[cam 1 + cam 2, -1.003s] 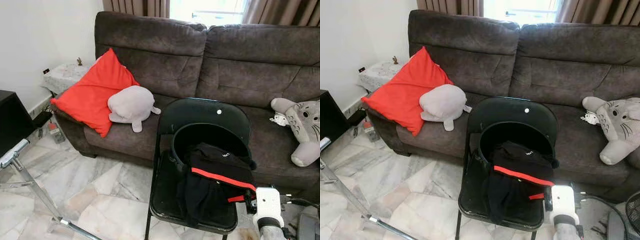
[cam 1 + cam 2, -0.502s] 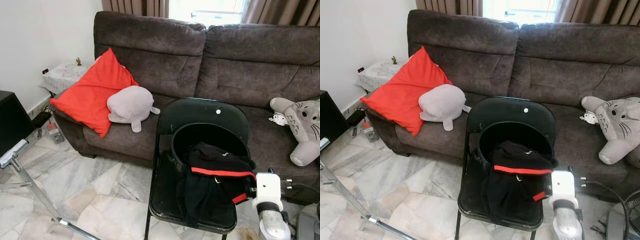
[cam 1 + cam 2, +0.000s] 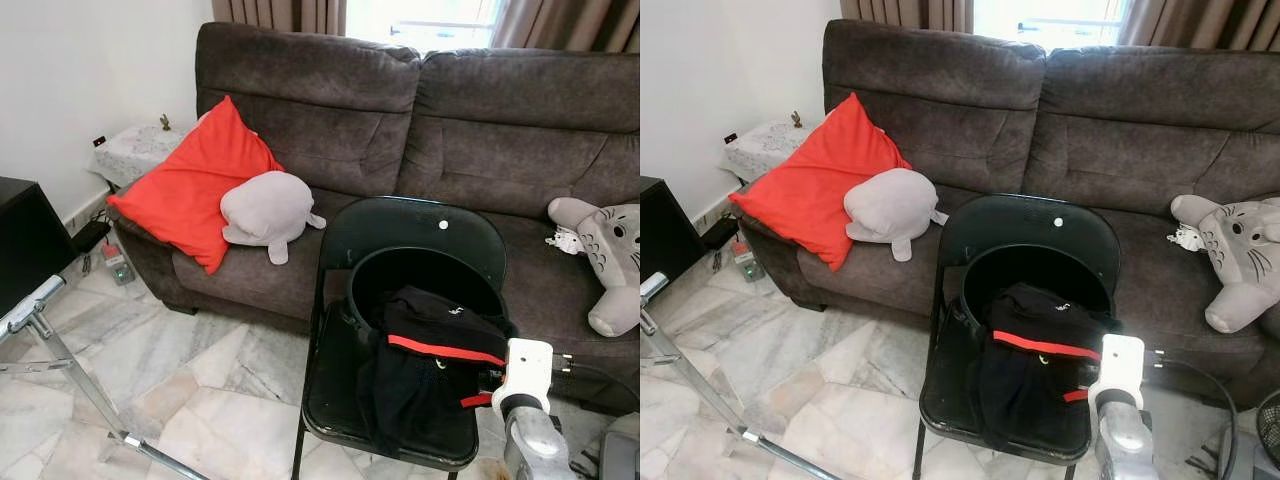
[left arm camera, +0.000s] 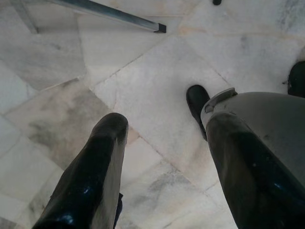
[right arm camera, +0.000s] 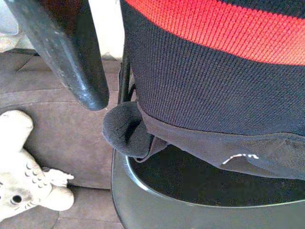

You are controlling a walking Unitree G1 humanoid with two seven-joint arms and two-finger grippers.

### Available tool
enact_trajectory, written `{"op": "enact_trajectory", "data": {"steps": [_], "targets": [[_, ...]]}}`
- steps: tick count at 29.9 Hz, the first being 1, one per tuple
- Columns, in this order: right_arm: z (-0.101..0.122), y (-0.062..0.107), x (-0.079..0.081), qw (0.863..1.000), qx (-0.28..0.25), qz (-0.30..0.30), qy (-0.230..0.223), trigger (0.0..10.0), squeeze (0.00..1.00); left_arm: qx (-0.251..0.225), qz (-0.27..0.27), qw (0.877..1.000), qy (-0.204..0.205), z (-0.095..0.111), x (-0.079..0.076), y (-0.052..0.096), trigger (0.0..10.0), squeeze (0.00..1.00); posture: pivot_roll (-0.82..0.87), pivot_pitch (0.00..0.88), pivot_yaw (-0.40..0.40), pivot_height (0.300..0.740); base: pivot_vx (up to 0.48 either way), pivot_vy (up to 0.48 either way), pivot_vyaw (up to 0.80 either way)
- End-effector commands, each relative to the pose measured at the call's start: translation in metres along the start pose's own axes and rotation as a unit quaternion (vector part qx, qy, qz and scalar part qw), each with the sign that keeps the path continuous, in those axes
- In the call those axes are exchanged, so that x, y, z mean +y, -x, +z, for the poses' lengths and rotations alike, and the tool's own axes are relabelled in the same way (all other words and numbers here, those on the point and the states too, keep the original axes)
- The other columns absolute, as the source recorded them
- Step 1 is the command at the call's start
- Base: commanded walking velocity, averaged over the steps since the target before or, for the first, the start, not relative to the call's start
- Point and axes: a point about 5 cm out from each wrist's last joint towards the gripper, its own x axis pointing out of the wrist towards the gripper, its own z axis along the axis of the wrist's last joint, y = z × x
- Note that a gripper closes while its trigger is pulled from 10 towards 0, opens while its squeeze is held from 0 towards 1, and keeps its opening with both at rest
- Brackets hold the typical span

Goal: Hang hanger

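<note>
A black garment (image 3: pixel 440 360) with a red stripe (image 3: pixel 445 351) spills out of a black bucket (image 3: pixel 425 275) on a black folding chair (image 3: pixel 340 390). My right arm's white wrist (image 3: pixel 527 368) is at the chair's right front corner, against the garment's hem. In the right wrist view, my right gripper (image 5: pixel 157 90) has one black finger (image 5: pixel 71 52) standing apart from the cloth. The striped garment (image 5: pixel 214 90) hides the other finger. My left gripper (image 4: pixel 164 124) hangs open over the marble floor (image 4: pixel 152 71), holding nothing.
A brown sofa (image 3: pixel 500 130) stands behind the chair with a red cushion (image 3: pixel 190 185), a grey plush (image 3: pixel 268 210) and a grey-white plush toy (image 3: pixel 615 260). A metal stand's leg (image 3: pixel 70 375) crosses the floor at lower left. A black cabinet (image 3: pixel 25 245) is at the left edge.
The garment's right side rose half a second ago, levelling the red stripe, and has since sagged a little. My right wrist stays at the hem. The view has shifted slightly.
</note>
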Motion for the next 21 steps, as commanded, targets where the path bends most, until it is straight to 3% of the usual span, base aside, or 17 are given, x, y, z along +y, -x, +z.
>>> {"op": "enact_trajectory", "data": {"steps": [1,14,15,16,17,18,21], "targets": [[0.0,-0.002,0.003,1.0,0.006,0.003,-0.01,10.0,0.0,0.007,0.001,1.0,-0.01,-0.004,0.002,0.001,10.0,0.0,-0.03,0.0,0.031,0.74,0.0,0.0,0.0],[-0.011,0.01,-0.003,0.999,-0.01,-0.007,0.046,10.0,0.0,0.007,0.001,1.0,-0.01,-0.004,0.001,0.001,10.0,0.0,-0.04,0.0,0.032,0.74,0.0,0.0,0.0],[-0.013,0.011,-0.004,0.999,-0.006,-0.009,0.05,6.9,0.0,0.007,0.001,1.0,-0.01,-0.004,0.001,0.001,10.0,0.0,-0.04,0.0,0.031,0.74,0.0,0.0,0.0],[-0.014,0.012,-0.004,0.998,-0.007,-0.008,0.055,1.5,0.0,0.007,0.001,1.0,-0.01,-0.004,0.001,0.001,10.0,0.0,-0.04,0.0,0.031,0.74,0.0,0.0,0.0],[-0.014,0.012,-0.004,0.998,-0.008,-0.007,0.058,1.5,0.0,0.007,0.001,1.0,-0.01,-0.004,0.001,0.001,10.0,0.0,-0.04,0.0,0.031,0.74,0.0,0.0,0.0],[-0.015,0.013,-0.004,0.998,-0.007,-0.008,0.061,0.0,0.0,0.007,0.001,1.0,-0.011,-0.004,0.001,0.001,10.0,0.0,-0.04,0.0,0.03,0.74,0.0,0.0,0.0],[-0.016,0.014,-0.006,0.998,-0.007,-0.016,0.064,0.0,0.0,0.006,0.002,1.0,-0.01,-0.004,0.001,0.001,10.0,0.0,-0.04,0.0,0.027,0.74,0.0,0.0,0.0]]}}
